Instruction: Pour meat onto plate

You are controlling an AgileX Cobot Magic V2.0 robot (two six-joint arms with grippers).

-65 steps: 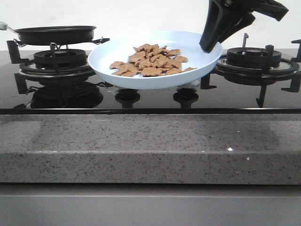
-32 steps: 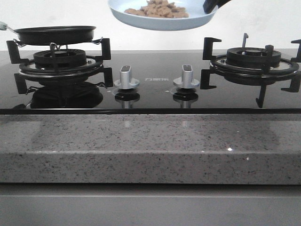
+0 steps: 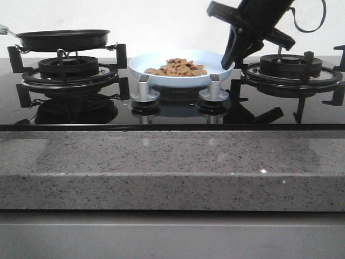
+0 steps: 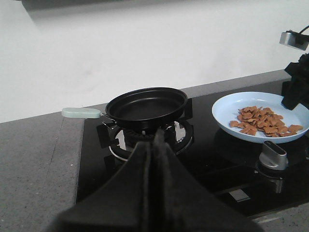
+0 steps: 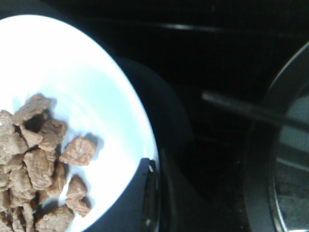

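The pale-blue plate (image 3: 156, 69) sits low over the black glass between the two burners, just behind the knobs; I cannot tell whether it touches the glass. The meat (image 3: 177, 68) is a heap of small light-brown pieces in its middle. My right gripper (image 3: 229, 59) is shut on the plate's right rim, one finger over the rim and one under it (image 5: 154, 193). The right wrist view shows the plate (image 5: 91, 92) and meat (image 5: 36, 159) up close. My left gripper (image 4: 158, 140) is shut and holds nothing, in front of the black frying pan (image 4: 147, 104). It sees the plate (image 4: 226, 108) and meat (image 4: 263, 121).
The empty frying pan (image 3: 62, 39) stands on the left burner, its pale handle (image 4: 80, 112) pointing out over the grey counter. The right burner grate (image 3: 291, 67) is close beside my right gripper. Two silver knobs (image 3: 144, 89) (image 3: 214, 88) stand in front of the plate.
The plate with the meat, held by my right gripper, rose high from near the camera, then moved back and came down low behind the knobs. The pan has not moved.
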